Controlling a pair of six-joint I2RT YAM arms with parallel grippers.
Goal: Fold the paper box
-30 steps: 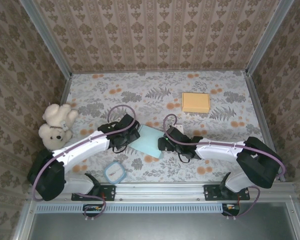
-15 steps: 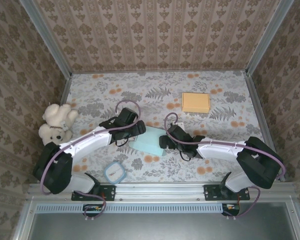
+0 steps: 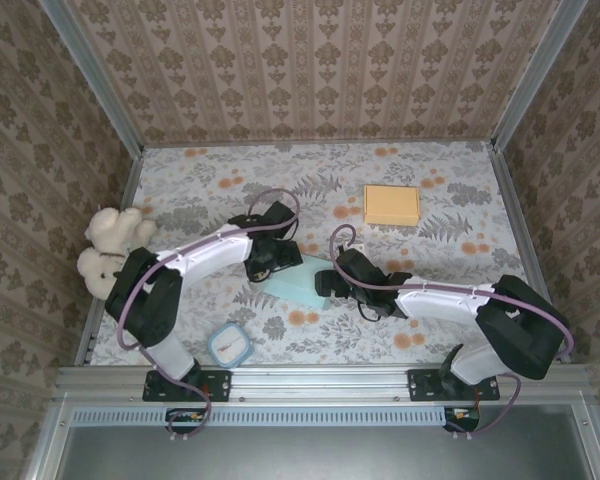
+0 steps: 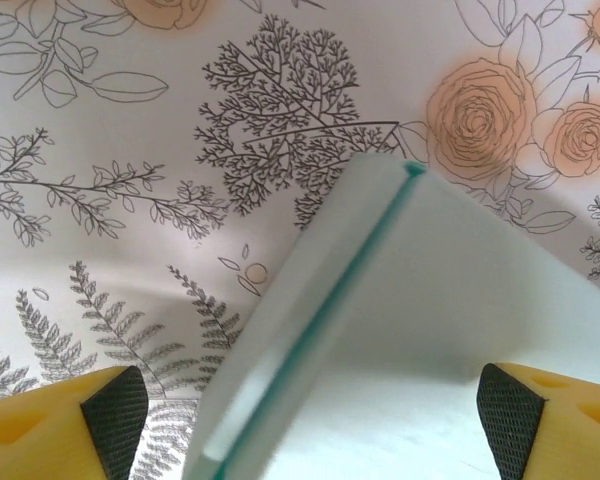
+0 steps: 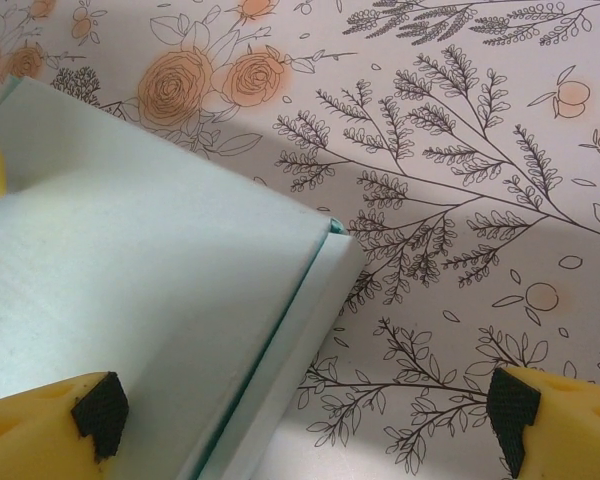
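The paper box (image 3: 298,281) is a flat pale-teal piece lying on the flowered table between both arms. My left gripper (image 3: 271,257) hangs over its far-left edge. In the left wrist view the box (image 4: 420,330) shows a folded flap with a dark teal seam, and the left gripper (image 4: 310,420) is open, its pads wide apart, the left one over bare table and the right one over the box. My right gripper (image 3: 331,281) is at the box's right edge. In the right wrist view the box (image 5: 130,290) lies under the open right gripper (image 5: 305,420), whose left fingertip (image 5: 100,412) is over the box and whose right one is over bare table.
A white teddy bear (image 3: 108,252) sits at the left wall. A flat orange box (image 3: 391,204) lies at the back right. A small blue-rimmed square dish (image 3: 228,345) rests near the front edge. Patterned walls close in the table on three sides.
The left arm has swung right and farther back, bringing its gripper from the box's left side to its far-left edge, with the jaws opened wider. The right gripper has barely moved.
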